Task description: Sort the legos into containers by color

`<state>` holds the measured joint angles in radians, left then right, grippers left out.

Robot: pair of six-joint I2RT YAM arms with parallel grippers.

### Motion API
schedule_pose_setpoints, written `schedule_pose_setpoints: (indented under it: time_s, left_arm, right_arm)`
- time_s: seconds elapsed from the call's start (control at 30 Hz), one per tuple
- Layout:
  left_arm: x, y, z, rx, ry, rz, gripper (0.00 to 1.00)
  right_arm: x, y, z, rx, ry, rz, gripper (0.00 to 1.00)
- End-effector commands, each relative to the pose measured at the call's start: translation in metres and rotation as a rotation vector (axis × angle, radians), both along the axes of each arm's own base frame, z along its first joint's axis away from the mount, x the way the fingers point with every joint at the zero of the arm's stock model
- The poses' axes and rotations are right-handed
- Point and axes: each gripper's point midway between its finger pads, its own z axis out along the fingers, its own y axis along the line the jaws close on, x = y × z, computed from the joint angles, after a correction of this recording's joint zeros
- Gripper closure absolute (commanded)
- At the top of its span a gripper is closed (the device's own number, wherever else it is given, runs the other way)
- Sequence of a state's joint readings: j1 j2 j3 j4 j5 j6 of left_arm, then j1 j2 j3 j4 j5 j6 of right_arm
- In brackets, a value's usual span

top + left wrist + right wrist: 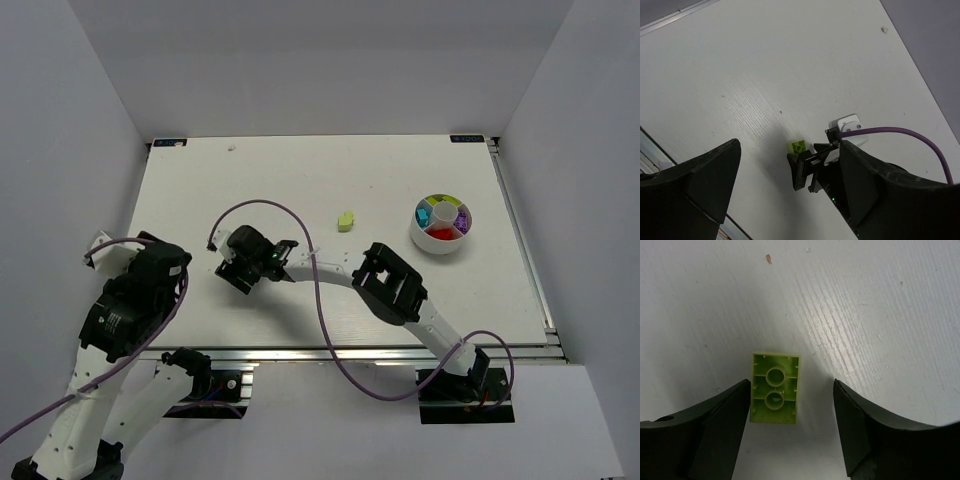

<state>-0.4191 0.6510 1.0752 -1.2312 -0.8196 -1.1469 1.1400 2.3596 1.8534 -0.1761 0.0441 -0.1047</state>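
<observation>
An upside-down lime brick (775, 394) lies on the table between the open jaws of my right gripper (790, 390), close to the left finger and well apart from the right one. In the top view the right gripper (235, 272) is at the table's left middle and hides this brick. The left wrist view shows the brick (799, 147) beside the right gripper's fingertips (801, 170). A second lime brick (345, 219) lies mid-table. The white divided bowl (441, 240) at the right holds cyan, lime, purple and red bricks. My left gripper (168, 262) is open and empty.
The right arm's purple cable (262, 206) arcs over the table above the gripper. Grey walls enclose the table on three sides. A metal rail (340, 352) runs along the near edge.
</observation>
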Motion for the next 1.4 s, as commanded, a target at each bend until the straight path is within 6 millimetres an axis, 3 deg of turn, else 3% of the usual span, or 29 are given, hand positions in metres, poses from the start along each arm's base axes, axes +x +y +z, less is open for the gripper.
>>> schedule_pose_setpoints:
  time_s: [0.0, 0.13, 0.17, 0.23, 0.37, 0.43, 0.47, 0.53, 0.6, 0.63, 0.67, 0.7, 0.73, 0.77, 0.8, 0.83, 0.9, 0.93, 0.97, 1.0, 1.07, 1.1, 1.3, 1.37]
  left_arm:
    - [-0.006, 0.006, 0.009, -0.012, -0.026, 0.026, 0.11]
    - [-0.009, 0.007, 0.008, -0.013, -0.017, 0.028, 0.11]
    - [-0.010, 0.007, 0.008, -0.012, -0.017, 0.029, 0.11]
    - [-0.011, 0.008, 0.008, -0.013, -0.021, 0.033, 0.12]
    - [-0.009, 0.007, 0.003, -0.019, -0.024, 0.031, 0.12]
    - [-0.004, 0.002, 0.001, -0.033, -0.035, 0.019, 0.12]
    - [-0.002, 0.000, -0.003, -0.033, -0.028, 0.013, 0.12]
    - [0.005, -0.005, -0.003, -0.045, -0.044, -0.001, 0.12]
    - [0.010, -0.009, -0.008, -0.039, -0.040, -0.021, 0.13]
    - [0.017, -0.014, -0.005, -0.055, -0.063, -0.037, 0.14]
    - [0.020, -0.017, -0.005, -0.056, -0.066, -0.049, 0.14]
    - [0.024, -0.020, -0.010, -0.045, -0.056, -0.065, 0.14]
    - [0.031, -0.024, -0.007, -0.057, -0.080, -0.077, 0.14]
    - [0.034, -0.029, -0.009, -0.065, -0.078, -0.096, 0.14]
    - [0.038, -0.032, -0.014, -0.060, -0.071, -0.109, 0.15]
    - [0.045, -0.037, -0.012, -0.069, -0.088, -0.122, 0.15]
    - [0.053, -0.048, -0.016, -0.079, -0.086, -0.171, 0.15]
    - [0.061, -0.054, -0.018, -0.086, -0.101, -0.191, 0.15]
    - [0.065, -0.060, -0.020, -0.093, -0.103, -0.215, 0.16]
    - [0.068, -0.070, -0.023, -0.100, -0.098, -0.270, 0.16]
    - [0.080, -0.084, -0.030, -0.119, -0.114, -0.326, 0.16]
    - [0.082, -0.094, -0.034, -0.135, -0.107, -0.373, 0.17]
    - [0.098, -0.122, -0.057, -0.169, -0.063, -0.475, 0.17]
    - [0.100, -0.125, -0.061, -0.170, -0.050, -0.485, 0.17]
  right_arm:
    - [0.006, 0.019, 0.023, 0.069, -0.064, 0.002, 0.30]
    - [-0.003, 0.017, 0.015, 0.057, -0.042, 0.041, 0.43]
    - [-0.004, 0.016, 0.014, 0.055, -0.041, 0.050, 0.51]
    - [-0.007, 0.018, 0.024, 0.069, -0.048, 0.074, 0.60]
    - [-0.013, 0.009, 0.058, 0.106, -0.059, 0.134, 0.94]
    - [-0.009, -0.007, 0.082, 0.117, -0.083, 0.150, 1.00]
    - [-0.009, -0.015, 0.109, 0.147, -0.111, 0.156, 1.00]
    - [-0.012, -0.040, 0.112, 0.116, -0.097, 0.210, 1.00]
    - [-0.015, -0.064, 0.141, 0.120, -0.159, 0.293, 1.00]
    - [-0.019, -0.081, 0.140, 0.094, -0.135, 0.345, 1.00]
    - [-0.019, -0.094, 0.165, 0.111, -0.202, 0.379, 1.00]
    - [-0.017, -0.106, 0.170, 0.106, -0.217, 0.383, 1.00]
    - [-0.012, -0.125, 0.163, 0.073, -0.207, 0.369, 1.00]
    - [-0.010, -0.139, 0.182, 0.084, -0.250, 0.372, 1.00]
    - [-0.006, -0.150, 0.187, 0.082, -0.261, 0.349, 1.00]
    - [0.011, -0.171, 0.182, 0.055, -0.260, 0.287, 1.00]
    - [0.023, -0.202, 0.197, 0.055, -0.275, 0.225, 1.00]
    - [0.044, -0.228, 0.197, 0.043, -0.269, 0.156, 1.00]
    - [0.048, -0.245, 0.203, 0.039, -0.267, 0.127, 1.00]
    - [0.069, -0.273, 0.206, 0.033, -0.269, 0.059, 1.00]
    - [0.084, -0.306, 0.212, 0.025, -0.276, 0.008, 1.00]
    - [0.097, -0.338, 0.210, 0.012, -0.262, -0.046, 1.00]
    - [0.133, -0.437, 0.214, 0.019, -0.227, -0.223, 1.00]
    - [0.139, -0.453, 0.212, 0.028, -0.210, -0.259, 1.00]
